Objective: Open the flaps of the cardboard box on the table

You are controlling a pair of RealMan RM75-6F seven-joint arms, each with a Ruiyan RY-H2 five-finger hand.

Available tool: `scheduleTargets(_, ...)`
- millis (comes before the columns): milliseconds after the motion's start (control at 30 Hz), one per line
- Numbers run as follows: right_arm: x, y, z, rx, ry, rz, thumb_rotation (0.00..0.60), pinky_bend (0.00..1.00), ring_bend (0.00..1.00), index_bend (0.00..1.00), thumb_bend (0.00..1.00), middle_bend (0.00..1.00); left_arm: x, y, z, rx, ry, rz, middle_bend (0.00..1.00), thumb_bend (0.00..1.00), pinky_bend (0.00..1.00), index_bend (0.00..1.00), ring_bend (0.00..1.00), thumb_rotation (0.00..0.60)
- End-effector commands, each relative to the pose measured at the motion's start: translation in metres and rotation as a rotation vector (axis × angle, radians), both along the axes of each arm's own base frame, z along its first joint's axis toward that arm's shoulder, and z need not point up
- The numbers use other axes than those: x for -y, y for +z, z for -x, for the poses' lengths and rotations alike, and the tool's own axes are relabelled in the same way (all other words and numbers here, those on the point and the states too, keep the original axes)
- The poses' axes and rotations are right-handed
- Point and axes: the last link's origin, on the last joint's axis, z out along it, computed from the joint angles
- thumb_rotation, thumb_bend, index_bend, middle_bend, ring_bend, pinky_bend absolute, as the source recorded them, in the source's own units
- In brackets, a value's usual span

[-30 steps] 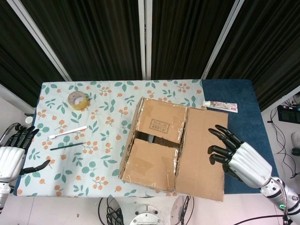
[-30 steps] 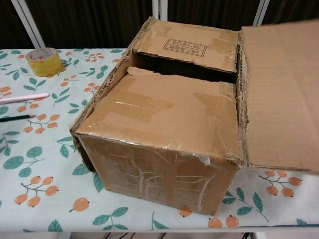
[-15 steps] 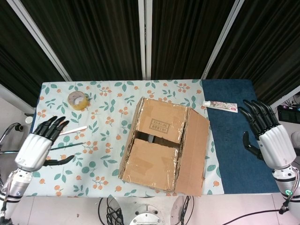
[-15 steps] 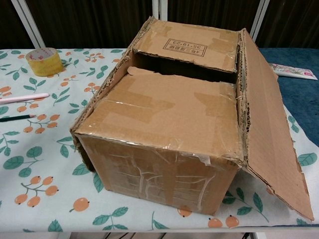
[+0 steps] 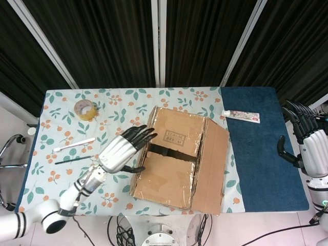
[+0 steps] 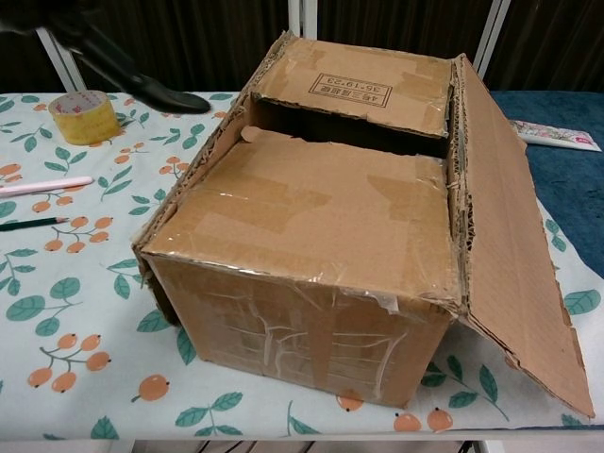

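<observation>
The cardboard box (image 5: 177,154) stands mid-table. Its two inner flaps lie nearly flat, the far one (image 6: 354,85) bearing a printed label, the near one (image 6: 302,208) taped, with a dark gap between them. The long right flap (image 6: 514,236) hangs down the box's right side. My left hand (image 5: 125,148) is open with fingers spread; its fingertips (image 5: 148,134) reach over the box's left top edge, and whether they touch it I cannot tell. In the chest view the left hand (image 6: 104,52) shows as a dark blur at the upper left. My right hand (image 5: 312,148) is open at the far right, away from the box.
A yellow tape roll (image 5: 85,109) sits at the back left. A white toothbrush (image 5: 74,144) and a black pencil (image 5: 74,160) lie left of the box. A toothpaste tube (image 5: 241,116) rests on the blue cloth (image 5: 256,169) on the right.
The right flap dropped from level to hanging down. My right hand drew back to the far right. My left hand swung in from the table's left edge to the box's left top edge.
</observation>
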Motion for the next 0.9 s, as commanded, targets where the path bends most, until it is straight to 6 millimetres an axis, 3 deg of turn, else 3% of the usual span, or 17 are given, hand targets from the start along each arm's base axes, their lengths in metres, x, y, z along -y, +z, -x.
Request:
scheduleTargets(33, 0.001, 0.0, 0.003, -0.001, -0.011, -0.009, 0.6, 0.0, 0.0, 0.0, 0.62, 0.0, -0.02, -0.034, -0.024, 0.007, -0.001, 0.035, 0.06, 0.12, 0.19, 0.03, 0.06, 0.478)
scheduleTargets(267, 0.001, 0.001, 0.005, -0.008, -0.012, -0.013, 0.6, 0.0, 0.0, 0.0, 0.62, 0.0, -0.045, -0.061, -0.034, -0.005, 0.016, -0.01, 0.06, 0.12, 0.19, 0.03, 0.06, 0.493)
scheduleTargets(500, 0.002, 0.002, 0.007, 0.005, -0.011, -0.012, 0.6, 0.0, 0.0, 0.0, 0.62, 0.0, -0.049, -0.074, -0.049, 0.013, -0.033, -0.063, 0.05, 0.12, 0.18, 0.03, 0.06, 0.518)
scheduleTargets(633, 0.002, 0.0, 0.01, 0.007, -0.015, -0.02, 0.6, 0.0, 0.0, 0.0, 0.62, 0.0, -0.054, -0.084, -0.062, 0.007, -0.059, -0.114, 0.03, 0.12, 0.18, 0.03, 0.06, 0.581)
scheduleTargets(900, 0.0, 0.003, 0.011, 0.012, -0.005, -0.022, 0.6, 0.0, 0.0, 0.0, 0.62, 0.0, -0.059, -0.102, -0.071, -0.053, -0.117, -0.173, 0.02, 0.12, 0.18, 0.03, 0.06, 0.6)
